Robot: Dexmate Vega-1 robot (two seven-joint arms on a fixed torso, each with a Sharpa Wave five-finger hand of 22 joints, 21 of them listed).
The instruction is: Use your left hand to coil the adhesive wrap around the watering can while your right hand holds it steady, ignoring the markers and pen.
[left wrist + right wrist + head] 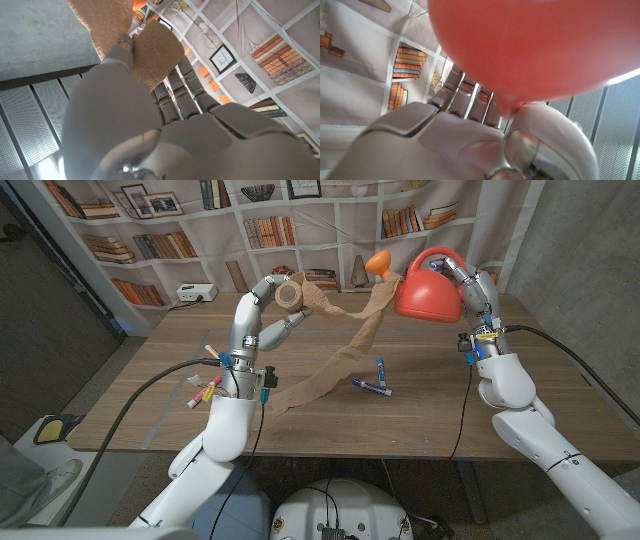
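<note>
My right hand (470,288) holds the red watering can (428,288) up at the table's far right, its orange spout (379,266) pointing toward the middle. In the right wrist view the red can (535,45) bulges over my right hand's fingers (465,95). My left hand (272,292) is raised at the far left centre and grips the tan roll of adhesive wrap (292,293). From the roll a tan strip (345,350) runs to the spout and trails down onto the table. In the left wrist view the roll (152,52) sits between my left hand's fingers (182,95).
Two blue markers (374,380) lie mid-table beside the trailing strip. Several markers and a pen (205,385) lie by my left forearm. The wooden table (330,420) ends near me; a bookshelf backdrop and a white power strip (196,293) stand behind.
</note>
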